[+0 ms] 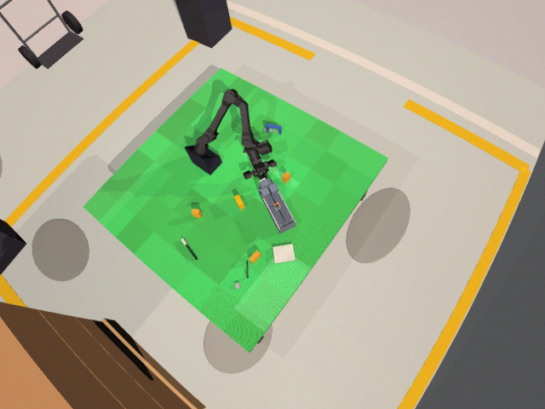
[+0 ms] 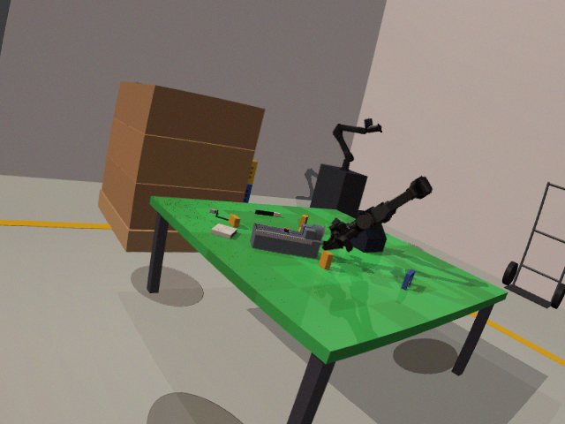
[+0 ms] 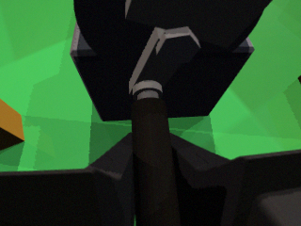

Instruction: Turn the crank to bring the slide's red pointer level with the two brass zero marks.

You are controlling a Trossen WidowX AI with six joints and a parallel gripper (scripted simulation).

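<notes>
One machine [image 1: 287, 227] [image 2: 285, 246] [image 3: 113, 101]; its one red pointer [image 1: 277, 204] [image 2: 286, 230] sits along its top, exact level unreadable. At the machine's crank end, one handle [image 3: 152, 160] runs lengthwise between the fingers of one claw [image 1: 262, 175] [image 2: 326, 245] [image 3: 148, 138], clamped on it; the crank arm [image 3: 146, 61] lies just beyond the claw.

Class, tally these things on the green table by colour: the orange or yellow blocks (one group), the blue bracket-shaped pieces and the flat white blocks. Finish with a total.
Orange or yellow blocks: 4
Blue bracket-shaped piece: 1
Flat white block: 1
Total: 6
</notes>
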